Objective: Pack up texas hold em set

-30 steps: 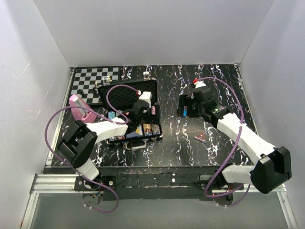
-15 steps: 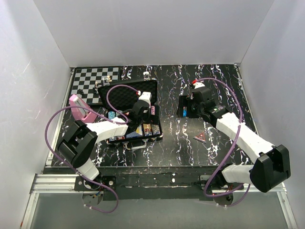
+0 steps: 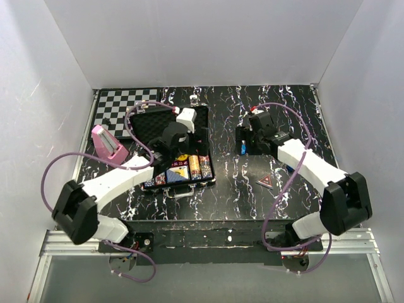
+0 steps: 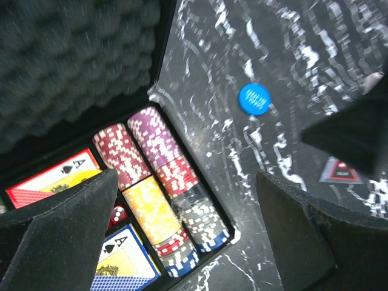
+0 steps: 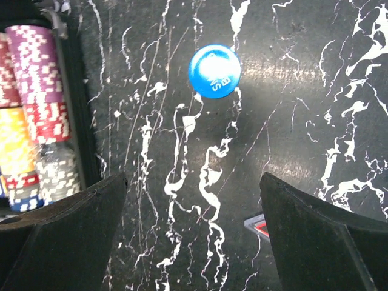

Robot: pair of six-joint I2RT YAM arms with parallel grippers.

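Note:
The black briefcase lies open left of centre, with its foam lid tipped back. In the left wrist view I see chip rows, a red card deck, a blue card deck and a red die. A blue round button lies on the table right of the case; it shows in the left wrist view and the right wrist view. My left gripper hangs open and empty over the case's right end. My right gripper is open and empty just above the button.
A black-and-white chessboard lies at the back left. A pink object stands left of the case. A small grey and red triangle lies on the table near the right arm. White walls close in three sides.
My left arm has swung and its gripper has risen over the case, uncovering more of the tray. My right gripper has dropped slightly toward the blue button.

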